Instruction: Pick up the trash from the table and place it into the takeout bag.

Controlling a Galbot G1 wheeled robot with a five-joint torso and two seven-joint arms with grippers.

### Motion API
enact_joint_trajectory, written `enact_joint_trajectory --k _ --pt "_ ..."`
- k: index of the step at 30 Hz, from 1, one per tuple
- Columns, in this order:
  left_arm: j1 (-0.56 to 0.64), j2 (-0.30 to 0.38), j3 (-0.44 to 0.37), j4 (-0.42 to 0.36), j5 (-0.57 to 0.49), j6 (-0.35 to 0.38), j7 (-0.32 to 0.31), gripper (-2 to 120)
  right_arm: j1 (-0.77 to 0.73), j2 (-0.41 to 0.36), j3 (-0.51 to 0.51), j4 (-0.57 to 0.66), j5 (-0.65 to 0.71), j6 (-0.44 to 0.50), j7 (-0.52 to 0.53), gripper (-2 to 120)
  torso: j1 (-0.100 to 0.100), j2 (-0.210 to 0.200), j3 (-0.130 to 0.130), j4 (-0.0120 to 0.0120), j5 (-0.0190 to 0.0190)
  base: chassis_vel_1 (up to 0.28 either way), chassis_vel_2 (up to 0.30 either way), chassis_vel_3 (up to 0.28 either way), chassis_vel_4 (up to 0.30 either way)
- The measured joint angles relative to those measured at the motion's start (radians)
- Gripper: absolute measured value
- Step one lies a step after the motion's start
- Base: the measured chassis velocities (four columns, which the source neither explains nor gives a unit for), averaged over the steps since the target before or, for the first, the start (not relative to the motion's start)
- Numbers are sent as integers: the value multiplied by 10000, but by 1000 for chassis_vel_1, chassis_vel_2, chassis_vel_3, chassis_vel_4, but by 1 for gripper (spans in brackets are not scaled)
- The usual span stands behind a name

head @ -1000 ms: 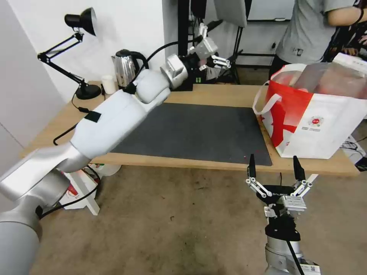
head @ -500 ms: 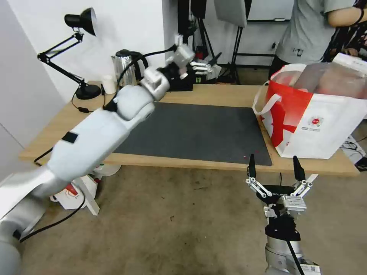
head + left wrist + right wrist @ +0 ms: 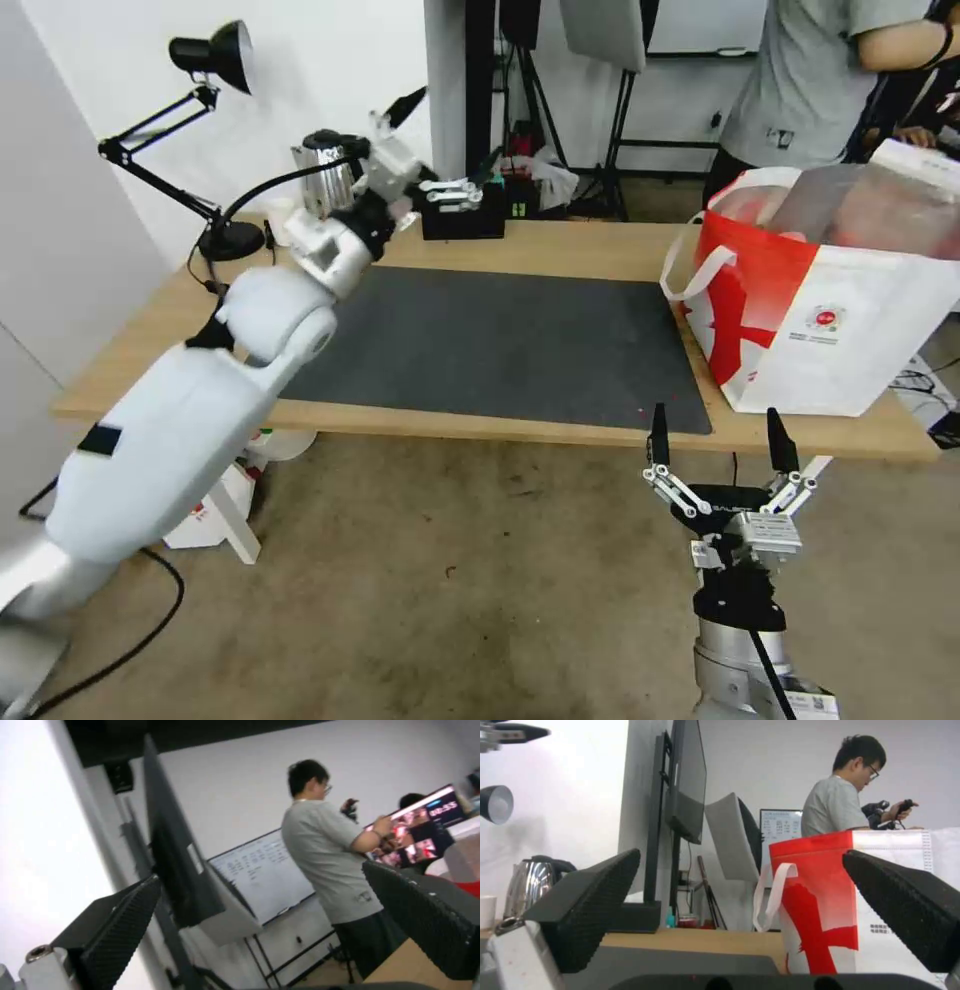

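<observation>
Desk lamp (image 3: 205,60): black, jointed, stood on the table's (image 3: 560,250) far left corner against the white wall.

Small white cup (image 3: 281,215): seen at the back edge, between the lamp's base and the kettle, partly hidden by the left arm.

Kettle (image 3: 322,170): steel with a black lid, at the back left; its lower half is covered by the left arm's wrist.

Left gripper (image 3: 440,140): raised above the table's back left, just beside the kettle, pointed toward the room behind. The jaws are spread wide and nothing is held between them. The arm is stretched from the lower left across the table's front edge and the mat's left corner.

Mat (image 3: 500,340): dark grey, laid over the middle of the light-wood top; a few red specks are seen near its front right corner.

Black box (image 3: 462,215): at the back edge, behind the mat, close under the left gripper.

Right gripper (image 3: 716,437): held low in front of the table's front edge, fingertips up, near the mat's front right corner. The jaws are wide apart and empty.

Bag (image 3: 830,300): red and white, with white loop handles and a small round logo, stood on the table's right end, just right of the mat. Reddish contents are seen dimly through its open top; the separate items cannot be told apart.
</observation>
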Motion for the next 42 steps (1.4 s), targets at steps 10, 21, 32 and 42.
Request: enact_joint_trajectory --k 10,21,32,42 --pt "2745 66 -1544 -1777 134 104 -772 100 0 0 0 0 0 0 0 100 -1 1 1 1 1 0 0 0 0" --pt "5190 -72 -3404 -3495 555 214 -1379 100 0 0 0 0 0 0 0 100 -1 1 0 0 3 0 0 0 0" --pt "7040 -911 -4620 -4271 1470 -124 -1887 100 0 -1 0 0 0 0 0 100 -1 1 0 1 2 0 0 0 0" --pt "8868 -2015 -5262 -4810 2475 -995 -2125 100 0 0 0 0 -1 0 0 100 -2 1 0 0 4 0 0 0 0"
